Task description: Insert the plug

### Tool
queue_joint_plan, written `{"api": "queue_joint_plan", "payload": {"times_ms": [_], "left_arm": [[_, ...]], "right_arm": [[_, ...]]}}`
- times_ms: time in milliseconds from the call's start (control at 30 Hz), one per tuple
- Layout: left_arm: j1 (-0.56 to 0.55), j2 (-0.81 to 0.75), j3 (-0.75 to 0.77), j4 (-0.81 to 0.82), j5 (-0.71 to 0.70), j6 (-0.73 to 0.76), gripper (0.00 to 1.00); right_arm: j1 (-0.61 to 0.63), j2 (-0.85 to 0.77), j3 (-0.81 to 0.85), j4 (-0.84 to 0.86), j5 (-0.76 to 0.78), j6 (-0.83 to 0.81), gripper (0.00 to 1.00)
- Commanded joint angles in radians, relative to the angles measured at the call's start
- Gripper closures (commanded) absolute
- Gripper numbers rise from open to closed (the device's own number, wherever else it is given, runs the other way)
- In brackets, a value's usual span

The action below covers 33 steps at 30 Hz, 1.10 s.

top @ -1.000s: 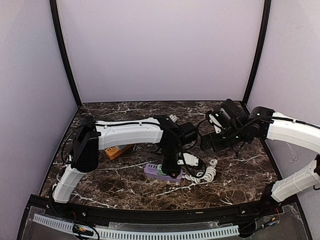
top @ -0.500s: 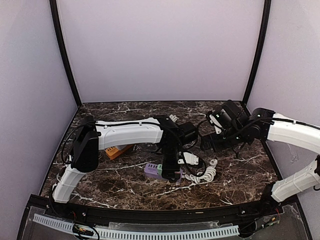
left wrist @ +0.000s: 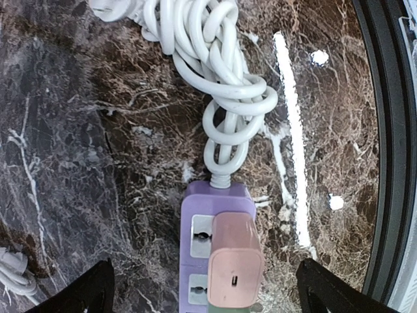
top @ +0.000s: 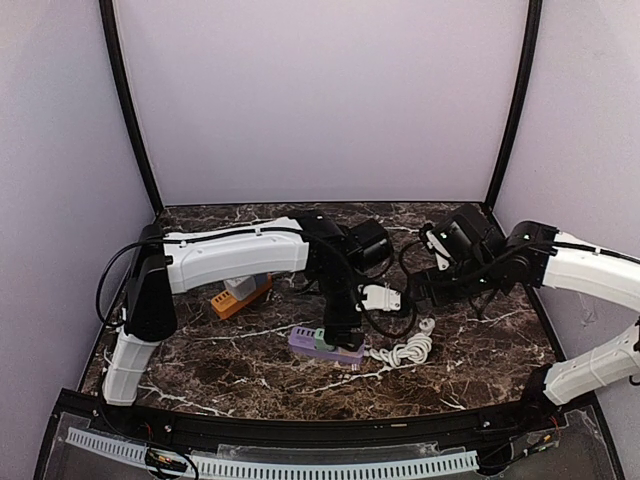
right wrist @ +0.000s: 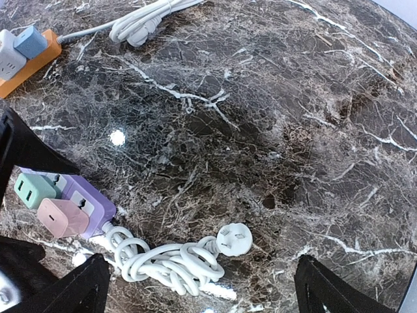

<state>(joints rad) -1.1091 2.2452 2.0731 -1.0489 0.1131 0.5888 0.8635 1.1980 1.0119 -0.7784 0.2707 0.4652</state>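
At the lower centre of the left wrist view, the pink plug (left wrist: 234,261) sits in the purple power strip (left wrist: 218,195), and its body looks flush with the socket face. A second ago the left gripper (left wrist: 208,293) was low on the strip and partly closed. Now it has lifted a little and spread wide: its fingers show only at the two lower corners of that view, clear of the plug and holding nothing. I read this as a release after seating, so the insertion looks done, though none of the views shows the prongs.

The strip's white cord (left wrist: 221,98) coils away towards the top of the frame. The right wrist view adds what the left one cuts off: a green plug (right wrist: 34,189) next to the pink one on the same strip, the cord's own round plug head (right wrist: 233,238) lying loose on the surface (right wrist: 293,98), and an orange strip (right wrist: 32,62) at the upper left. The right gripper (right wrist: 202,287) hangs fully open and empty, well apart from all of these. From the top view the left arm hides most of the pink plug
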Motion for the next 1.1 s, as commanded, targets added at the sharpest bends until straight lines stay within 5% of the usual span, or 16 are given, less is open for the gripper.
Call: {"api": "queue_joint_plan", "payload": {"times_ms": [0,267,467,1067], "left_arm": [[-0.005,-0.105,0.002,0.009,-0.009,-0.037,0.01],[-0.005,-0.285,-0.086,0.116,-0.080,-0.078,0.01],[-0.005,-0.485,-0.262,0.279,-0.242,-0.095,0.01],[0.001,-0.847,-0.582,0.419,-0.679,-0.227,0.01]], "right_arm": [[-0.004,-0.028,-0.020,0.024,0.025,0.025,0.02],[-0.004,-0.043,-0.017,0.027,0.039,0.030,0.02],[-0.004,-0.045,0.016,0.027,0.049,0.035,0.01],[-0.005,-0.032,0.093,0.034,0.053,0.032,0.01]]}}
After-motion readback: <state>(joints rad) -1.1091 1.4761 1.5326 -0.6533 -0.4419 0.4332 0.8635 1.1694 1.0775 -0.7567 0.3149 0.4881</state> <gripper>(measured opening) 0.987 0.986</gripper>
